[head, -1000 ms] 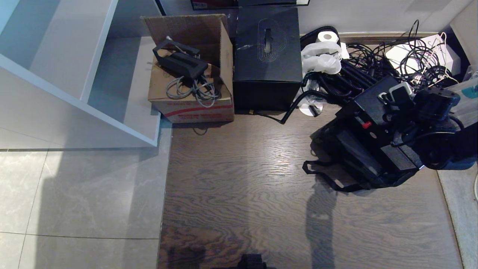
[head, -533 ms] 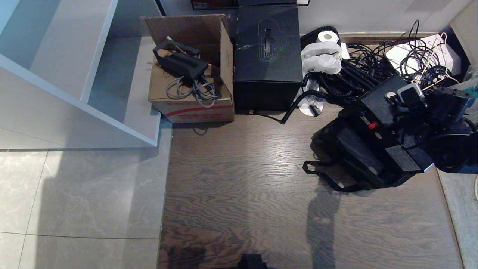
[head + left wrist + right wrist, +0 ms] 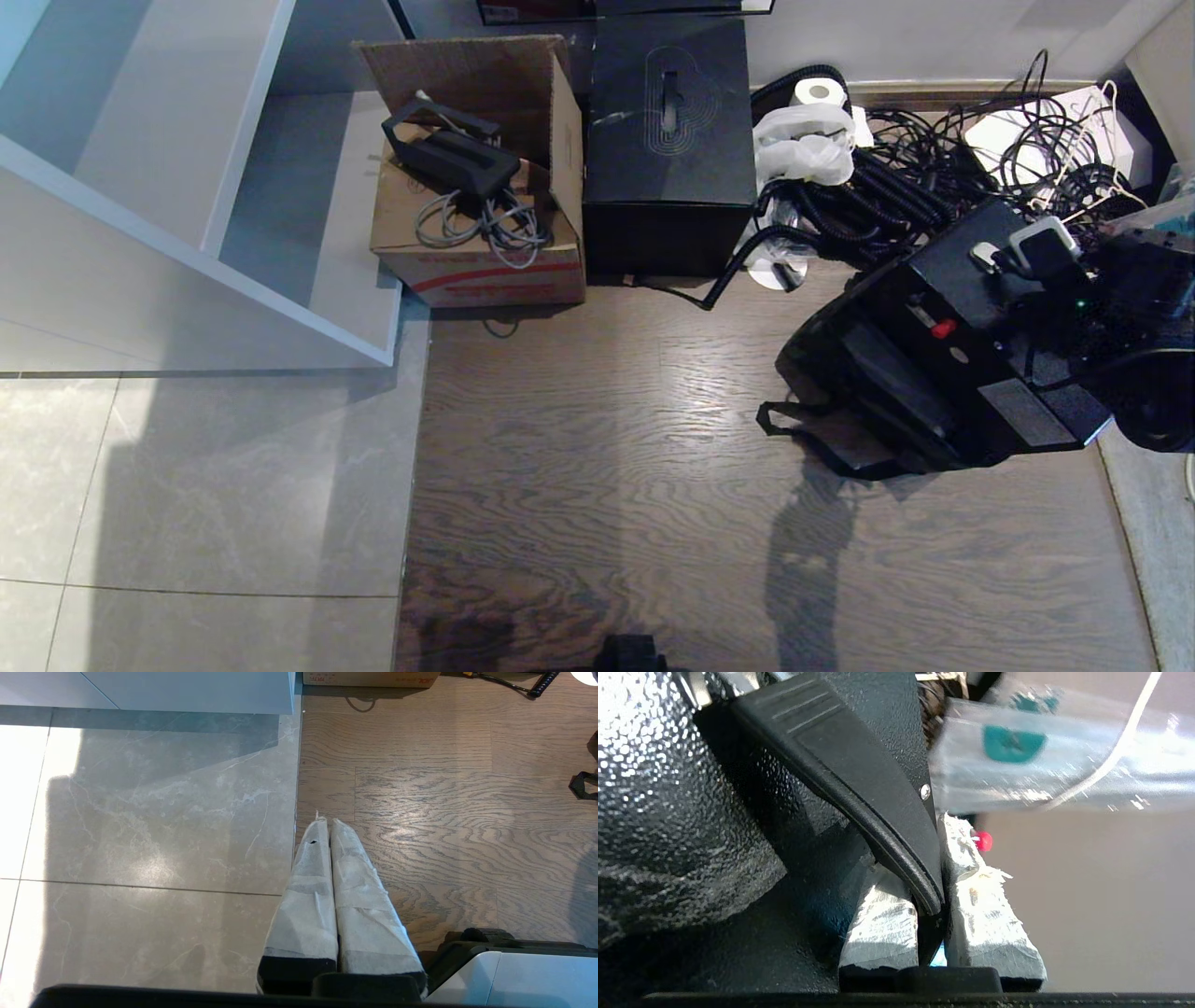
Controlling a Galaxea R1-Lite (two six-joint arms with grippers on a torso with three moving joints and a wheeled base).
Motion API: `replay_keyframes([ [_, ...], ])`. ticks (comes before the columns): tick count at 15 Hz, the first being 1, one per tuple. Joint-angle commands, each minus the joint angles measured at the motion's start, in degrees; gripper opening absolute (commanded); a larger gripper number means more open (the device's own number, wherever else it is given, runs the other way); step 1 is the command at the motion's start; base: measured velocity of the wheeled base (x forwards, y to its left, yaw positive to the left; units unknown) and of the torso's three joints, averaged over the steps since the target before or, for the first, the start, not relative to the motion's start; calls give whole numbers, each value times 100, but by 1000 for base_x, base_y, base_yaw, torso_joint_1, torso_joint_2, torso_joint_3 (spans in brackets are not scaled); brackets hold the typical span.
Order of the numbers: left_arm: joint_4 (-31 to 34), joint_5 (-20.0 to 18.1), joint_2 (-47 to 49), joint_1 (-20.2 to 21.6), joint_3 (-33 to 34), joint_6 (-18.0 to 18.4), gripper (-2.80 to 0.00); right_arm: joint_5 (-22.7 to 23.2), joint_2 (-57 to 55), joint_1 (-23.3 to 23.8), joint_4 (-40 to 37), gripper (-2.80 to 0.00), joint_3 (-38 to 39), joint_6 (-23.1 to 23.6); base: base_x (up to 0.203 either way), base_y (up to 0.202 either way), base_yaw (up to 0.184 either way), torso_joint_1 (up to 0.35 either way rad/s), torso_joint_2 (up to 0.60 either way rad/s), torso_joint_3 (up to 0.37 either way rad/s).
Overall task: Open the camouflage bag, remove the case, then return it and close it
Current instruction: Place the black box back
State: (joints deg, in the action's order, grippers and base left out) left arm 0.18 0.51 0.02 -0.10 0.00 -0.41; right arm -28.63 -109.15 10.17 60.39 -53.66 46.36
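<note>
At the right edge of the head view, the right gripper (image 3: 1044, 250) is clamped on the black top handle (image 3: 859, 784) of the flat, speckled glittery-black hard case (image 3: 971, 317); in the right wrist view the white-wrapped fingers (image 3: 985, 914) pinch the handle bar between them. Case is held tilted, off the floor, its small red latch (image 3: 943, 329) facing up on the top edge, silver handle end (image 3: 983, 252) just beside the gripper. Directly under and left of the case sits the soft black bag (image 3: 868, 373) on the wood-grain floor (image 3: 597, 448), mostly covered by the case; its black strap (image 3: 794, 425) loops out onto the floor toward the camera. Camouflage top not readable from this angle; whether the case's lower end touches the bag, cannot tell. Behind the case, a tangle of black cables and coiled hoses (image 3: 896, 187) lies along the wall, with a white plastic bag (image 3: 803, 145) and a toilet roll (image 3: 820, 91) near it. Further left, a tall plain black cube box with an engraved oval pattern (image 3: 667, 140) stands beside an open brown cardboard box (image 3: 476, 187) holding grey cords. Left gripper (image 3: 325, 826) hangs parked over the seam between grey tile and wood floor, white-wrapped fingers pressed together, holding nothing.
</note>
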Motion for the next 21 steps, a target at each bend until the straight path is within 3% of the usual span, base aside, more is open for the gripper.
replay_keyframes([
  [1, -1, 2, -2, 1, 0, -2, -280, 33, 52, 91, 43, -280, 66, 22, 0, 0, 0, 0, 0, 0],
  [11, -1, 2, -2, 1, 0, -2, -280, 121, 44, 178, 25, -280, 453, 22, 0, 0, 0, 0, 0, 0],
  [21, -1, 2, -2, 1, 0, -2, -280, 122, -542, -3, 176, -280, 18, 40, 0, 0, 0, 0, 0, 0],
])
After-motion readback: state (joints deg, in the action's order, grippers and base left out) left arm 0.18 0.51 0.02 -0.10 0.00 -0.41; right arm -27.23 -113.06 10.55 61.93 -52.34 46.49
